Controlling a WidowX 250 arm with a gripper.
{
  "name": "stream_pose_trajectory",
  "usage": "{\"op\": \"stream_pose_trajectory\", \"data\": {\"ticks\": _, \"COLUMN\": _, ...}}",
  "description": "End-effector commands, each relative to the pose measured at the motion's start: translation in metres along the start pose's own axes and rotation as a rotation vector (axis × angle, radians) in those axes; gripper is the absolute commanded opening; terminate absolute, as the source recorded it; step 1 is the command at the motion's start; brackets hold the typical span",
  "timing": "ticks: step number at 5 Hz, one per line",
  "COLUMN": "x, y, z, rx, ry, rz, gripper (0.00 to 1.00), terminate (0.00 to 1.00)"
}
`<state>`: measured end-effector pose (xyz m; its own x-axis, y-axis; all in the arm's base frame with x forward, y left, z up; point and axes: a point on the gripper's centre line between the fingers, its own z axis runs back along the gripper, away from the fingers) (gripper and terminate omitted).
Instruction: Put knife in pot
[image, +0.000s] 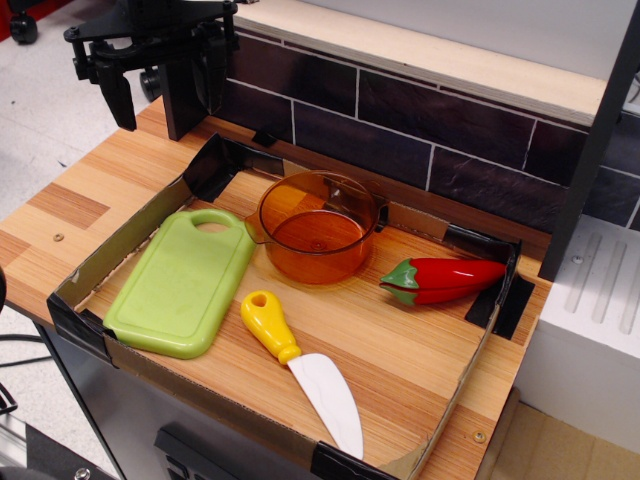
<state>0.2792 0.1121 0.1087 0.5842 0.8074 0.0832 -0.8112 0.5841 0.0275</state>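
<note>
1. Nearest the camera, the knife (300, 368) lay flat on the counter (400, 350), its white blade pointing toward the front edge of the low cardboard tray (95, 268) and its yellow handle angled back toward the pot. It sat free of everything else, which I judged would make a clean grab at the handle easy.
2. Just beside the knife handle, to the left, the green cutting board (180, 285) lay flat, close but not touching it as far as I could tell.
3. Further back, the orange pot (318, 228) stood upright and empty, mouth open upward, touching the board's top corner or nearly so. It was ready to take the knife.
4. To the right of the pot, well apart from the knife, a red chili pepper (445, 279) lay on its side.
5. Farthest away, my claw (160, 85) hung above the back left corner, outside the tray, holding and touching nothing. Its fingers appeared spread apart. The task had not yet begun.
</note>
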Motion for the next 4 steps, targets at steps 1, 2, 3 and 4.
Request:
{"op": "stream_pose_trajectory", "data": {"ticks": 1, "x": 0.0, "y": 0.0, "z": 0.0, "rx": 0.0, "ry": 0.0, "rz": 0.0, "gripper": 1.0, "terminate": 0.0}}
{"op": "stream_pose_trajectory", "data": {"ticks": 2, "x": -0.014, "y": -0.005, "z": 0.004, "rx": 0.001, "ry": -0.043, "rz": 0.155, "gripper": 1.0, "terminate": 0.0}}
{"op": "stream_pose_trajectory", "data": {"ticks": 3, "x": -0.031, "y": -0.004, "z": 0.014, "rx": -0.034, "ry": -0.031, "rz": 0.178, "gripper": 1.0, "terminate": 0.0}}
{"op": "stream_pose_trajectory", "data": {"ticks": 4, "x": -0.056, "y": -0.003, "z": 0.021, "rx": -0.035, "ry": 0.009, "rz": 0.155, "gripper": 1.0, "terminate": 0.0}}
